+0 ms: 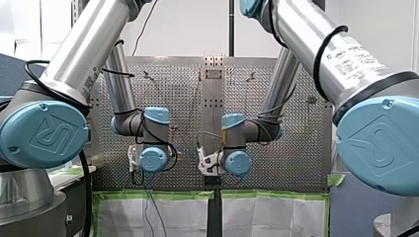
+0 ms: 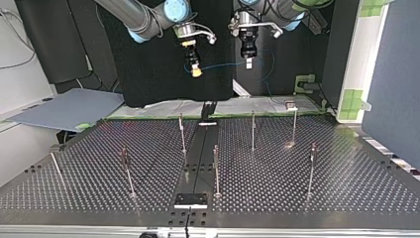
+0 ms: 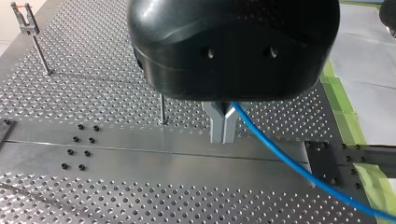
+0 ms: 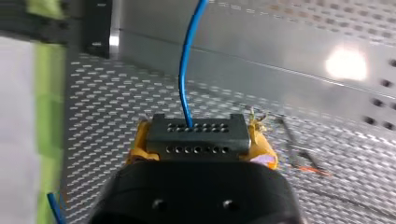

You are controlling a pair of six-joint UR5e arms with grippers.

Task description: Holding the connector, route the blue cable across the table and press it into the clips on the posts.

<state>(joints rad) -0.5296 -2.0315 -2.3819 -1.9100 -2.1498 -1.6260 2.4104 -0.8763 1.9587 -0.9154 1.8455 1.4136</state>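
Yellow pads (image 4: 262,142) of my right gripper (image 4: 200,140) were clamped on the dark grey connector block with rows of small holes (image 4: 196,136), above the perforated metal table (image 2: 297,171). The thin blue cable (image 4: 186,70) ran out ahead of that gripper to my left gripper (image 3: 223,134), whose metal fingers (image 3: 216,122) were pressed together around it.

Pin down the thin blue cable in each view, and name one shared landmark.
Front view: thin blue cable, faint, left of the plain metal strip.
Top view: cable strung between my right tool and my left tool.
Left wrist view: cable trails away from my left tool.
Right wrist view: cable leads ahead from the dark connector in my right tool.
Shared landmark: that strip.
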